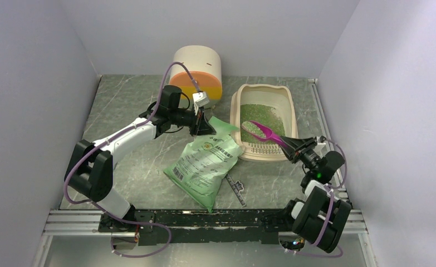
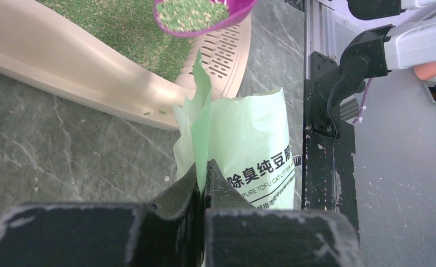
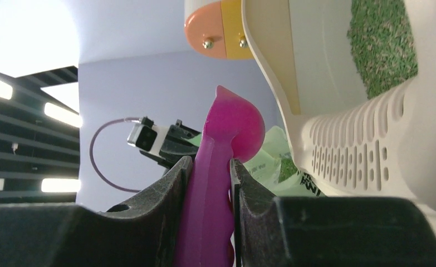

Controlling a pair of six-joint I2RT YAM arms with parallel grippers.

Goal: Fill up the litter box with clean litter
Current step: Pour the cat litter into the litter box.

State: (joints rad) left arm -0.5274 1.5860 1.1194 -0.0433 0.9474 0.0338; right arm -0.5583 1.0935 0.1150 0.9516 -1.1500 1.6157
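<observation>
The beige litter box (image 1: 291, 118) stands at the back right with a layer of clean litter (image 1: 264, 113) in it. A magenta scoop (image 1: 264, 132) loaded with green granules hovers over the slotted ledge at the box's near end. My right gripper (image 1: 294, 147) is shut on the scoop's handle (image 3: 210, 189). A green printed bag (image 1: 206, 162) lies left of the box. My left gripper (image 1: 205, 125) is shut on the bag's upper flap (image 2: 200, 111) and holds it up. The left wrist view shows the scoop (image 2: 204, 14) above the box wall (image 2: 65, 61).
A round beige-and-orange drawer unit (image 1: 199, 72) stands at the back, just behind my left gripper. A thin black strip (image 1: 236, 189) lies on the table by the bag's near corner. Grey walls close in on both sides, and a metal rail (image 1: 204, 219) runs along the near edge.
</observation>
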